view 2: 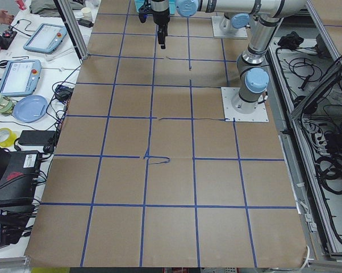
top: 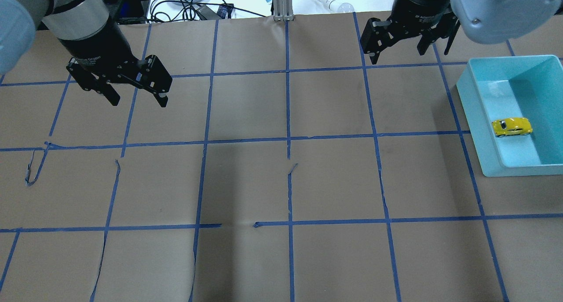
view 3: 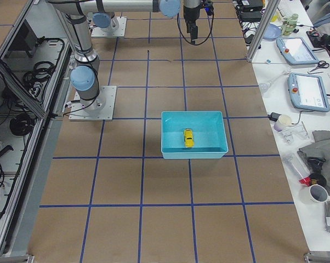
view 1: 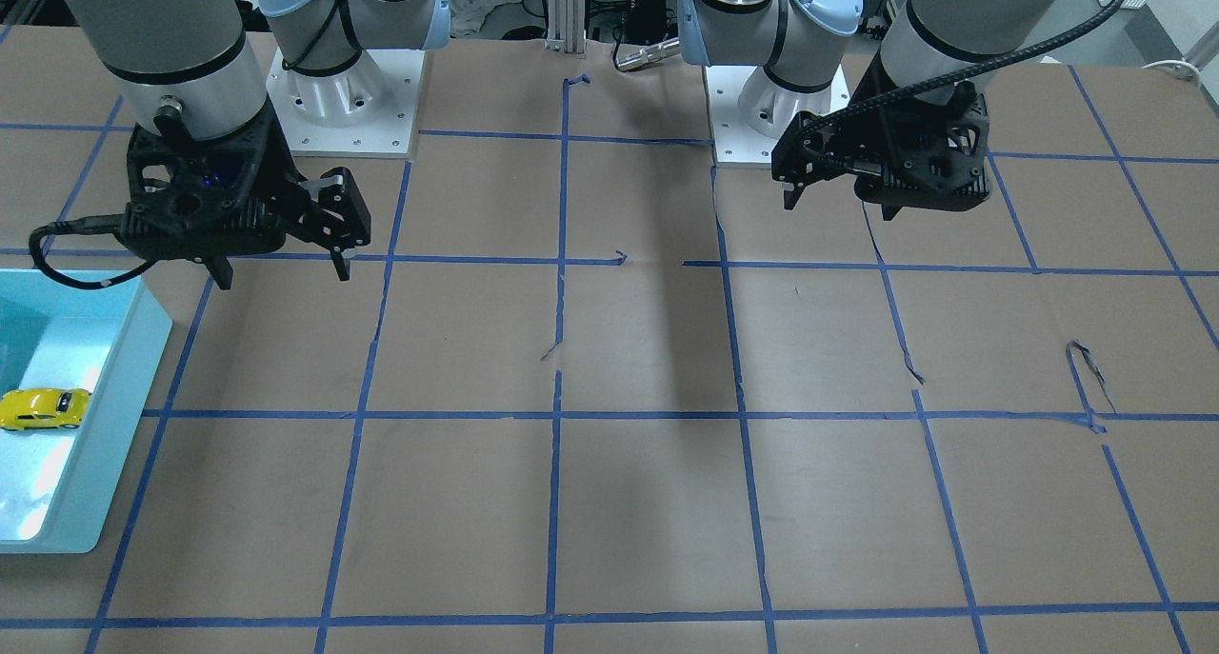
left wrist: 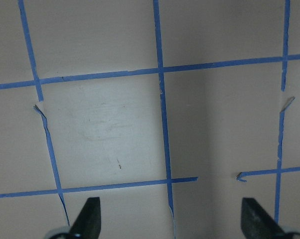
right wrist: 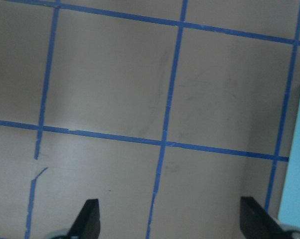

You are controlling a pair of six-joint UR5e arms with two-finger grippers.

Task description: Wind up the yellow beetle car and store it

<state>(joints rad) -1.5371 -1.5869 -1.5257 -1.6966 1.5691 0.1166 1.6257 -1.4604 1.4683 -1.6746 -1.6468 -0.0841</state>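
Note:
The yellow beetle car [top: 511, 127] sits on its wheels inside a light-blue bin [top: 475, 117] at the table's right side. It also shows in the front view [view 1: 43, 408] and the right side view [view 3: 188, 138]. My right gripper [top: 398, 56] is open and empty, raised above the table, left of the bin. My left gripper [top: 139, 103] is open and empty, raised over the table's left part. Both wrist views show spread fingertips [left wrist: 90, 219] [right wrist: 90, 216] over bare paper.
Brown paper with a blue tape grid covers the table [top: 286, 183]. The tape is torn and lifted in several places [top: 35, 165]. The bin's edge shows in the right wrist view [right wrist: 297, 164]. Cables and gear lie beyond the far edge [top: 193, 7].

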